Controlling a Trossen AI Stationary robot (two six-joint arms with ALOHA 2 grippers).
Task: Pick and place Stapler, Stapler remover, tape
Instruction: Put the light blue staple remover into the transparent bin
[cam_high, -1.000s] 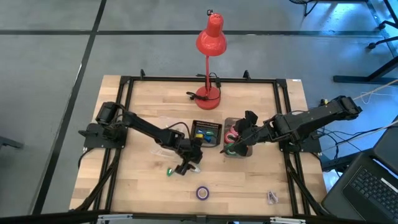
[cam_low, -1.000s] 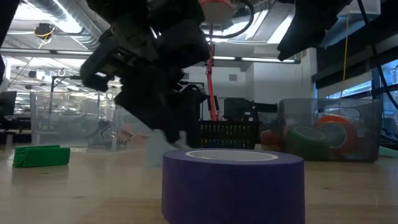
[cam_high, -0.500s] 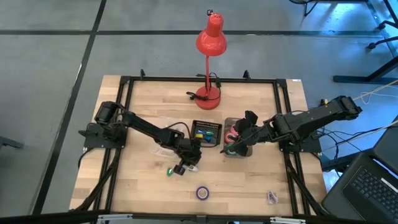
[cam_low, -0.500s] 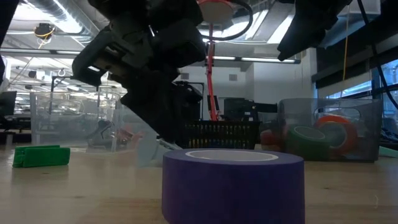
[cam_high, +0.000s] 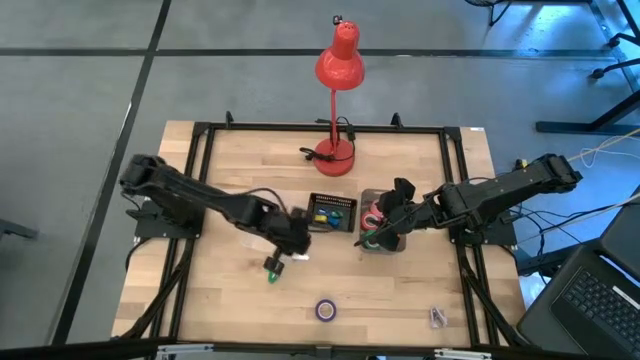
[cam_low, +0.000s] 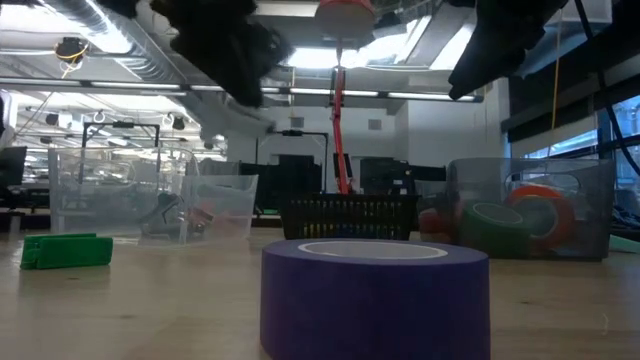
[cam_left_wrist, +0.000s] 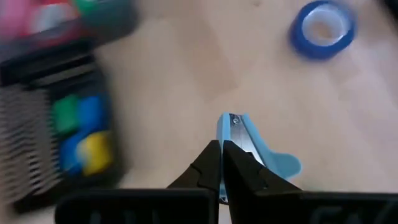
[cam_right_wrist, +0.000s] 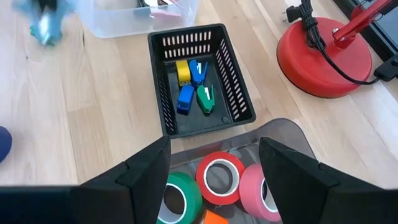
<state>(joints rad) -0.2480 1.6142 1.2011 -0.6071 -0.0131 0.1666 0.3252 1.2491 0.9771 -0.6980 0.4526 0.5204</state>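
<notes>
You face a light wooden table on grey concrete floor; bright ceiling strip lights run overhead.

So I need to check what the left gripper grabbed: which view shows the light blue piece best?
The left wrist view: the shut left gripper pinches the light blue piece close up. The right wrist view shows a blur, the high view a pale speck; the low view a pale blur.

Wood table: purple tape, black basket, lamp.
</notes>
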